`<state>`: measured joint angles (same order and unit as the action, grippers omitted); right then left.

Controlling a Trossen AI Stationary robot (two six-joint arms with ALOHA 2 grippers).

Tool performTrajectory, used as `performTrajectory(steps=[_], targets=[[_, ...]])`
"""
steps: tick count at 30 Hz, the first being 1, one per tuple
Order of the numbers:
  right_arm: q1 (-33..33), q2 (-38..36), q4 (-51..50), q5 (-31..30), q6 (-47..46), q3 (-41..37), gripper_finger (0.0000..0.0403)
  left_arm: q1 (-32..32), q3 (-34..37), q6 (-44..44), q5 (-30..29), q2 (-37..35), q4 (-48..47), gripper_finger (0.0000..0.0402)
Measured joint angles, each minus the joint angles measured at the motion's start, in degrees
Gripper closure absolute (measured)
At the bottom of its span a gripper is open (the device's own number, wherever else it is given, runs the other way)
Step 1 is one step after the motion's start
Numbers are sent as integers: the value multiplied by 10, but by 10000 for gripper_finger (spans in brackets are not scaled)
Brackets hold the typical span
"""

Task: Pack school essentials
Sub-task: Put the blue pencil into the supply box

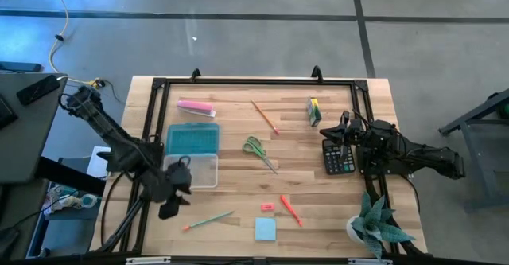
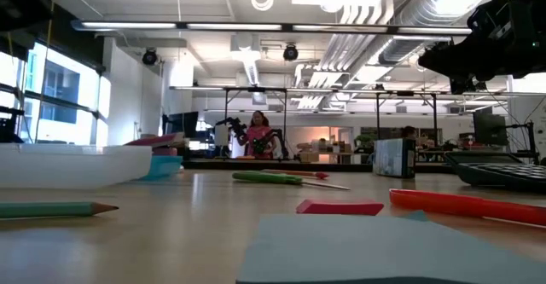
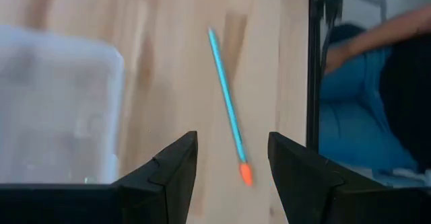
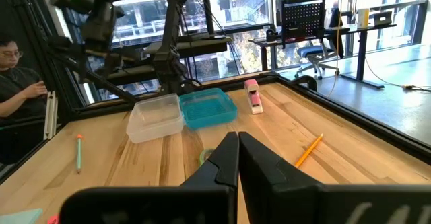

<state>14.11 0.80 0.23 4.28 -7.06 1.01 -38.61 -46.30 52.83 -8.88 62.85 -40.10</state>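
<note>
Scissors (image 1: 260,153) lie in the middle of the table (image 1: 238,205), and the other school things are spread around them with much bare wood between. Left of the scissors stand a teal box (image 1: 193,138) and a clear tray (image 1: 200,170), touching each other, both near the left rail. Behind the box lies a pink item (image 1: 196,107). A wooden pencil (image 1: 265,116) lies behind the scissors, and a green-yellow block (image 1: 315,111) is farther right, near the back edge. In front of the scissors are a red eraser (image 1: 267,207), an orange-red pen (image 1: 290,210) and a blue pad (image 1: 266,229), the pad close to the front edge. The green pencil (image 1: 208,220) lies front-left of the scissors, well apart from them.

The left gripper (image 1: 176,200) hovers just beside the tray, above the green pencil; its fingers (image 3: 168,177) are partly open and hold nothing. The right gripper (image 1: 338,134) is closed and empty, above a calculator (image 1: 338,157) right of the scissors. A plant (image 1: 374,225) stands at the front right corner.
</note>
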Motion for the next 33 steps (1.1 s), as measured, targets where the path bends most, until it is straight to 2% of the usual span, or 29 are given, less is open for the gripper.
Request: performTrajectory(steps=[12, 24, 33], targets=[[0, 0, 0, 0, 0, 0, 403, -102, -4, 172, 9, 122, 8, 229], [0, 0, 0, 0, 0, 0, 403, -134, -119, 175, 2, 269, -26, 229], [0, 0, 0, 0, 0, 0, 403, -136, -177, 177, 3, 374, -52, 229]])
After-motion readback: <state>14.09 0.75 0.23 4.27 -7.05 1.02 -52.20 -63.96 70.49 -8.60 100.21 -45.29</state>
